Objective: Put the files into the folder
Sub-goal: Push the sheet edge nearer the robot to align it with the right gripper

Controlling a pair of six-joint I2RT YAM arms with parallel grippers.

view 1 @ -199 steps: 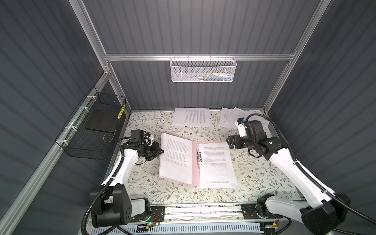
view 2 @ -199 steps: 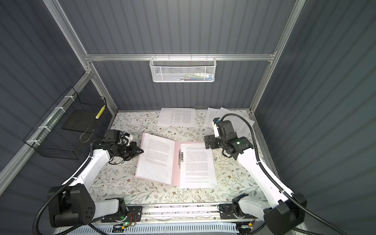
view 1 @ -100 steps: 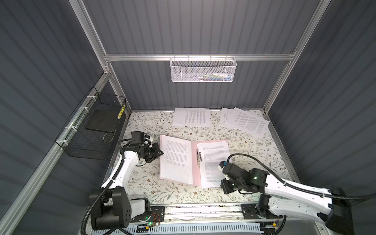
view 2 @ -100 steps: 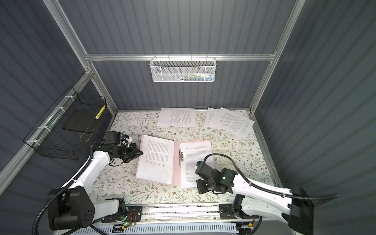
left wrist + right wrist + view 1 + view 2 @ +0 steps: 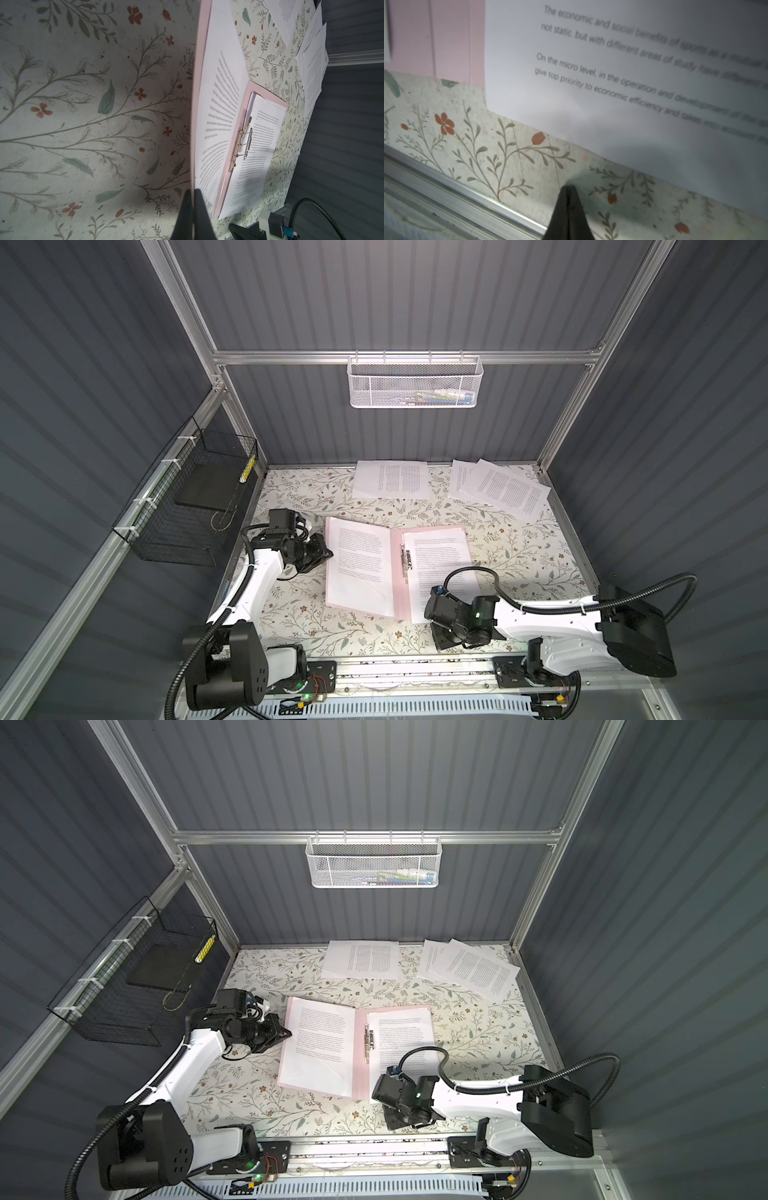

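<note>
- The thin pale pink card folder (image 5: 397, 593) lies open in the middle of the floral-patterned table (image 5: 291, 614), with its metal fastener clip (image 5: 405, 558) along the spine. We judge it is spread this way so that sheets can be laid in.
- The left gripper (image 5: 192, 193) is pinched on the outer edge of the folder's left cover and holds it tilted up off the cloth, probably to stop it falling shut.
- One white printed paper sheet (image 5: 440, 564) lies on the folder's right half and overhangs the folder's near edge. Another sheet (image 5: 359, 568) rests on the raised cover.
- The right gripper (image 5: 569, 188) hovers just off the folder's near edge, beside that overhang, jaws pressed together on nothing. We take it as placed to nudge the sheet square.
- Further loose sheets (image 5: 503, 489) lie well beyond the folder's far edge, not yet filed.
- We cannot tell whether the left grip catches the cover alone or the sheet with it.
- The right-hand sheet's edge sits under the clip.
- The overlap beyond the folder's far edge hides how many sheets are there.
- In both top views the wrist covers the right gripper's fingertips.
</note>
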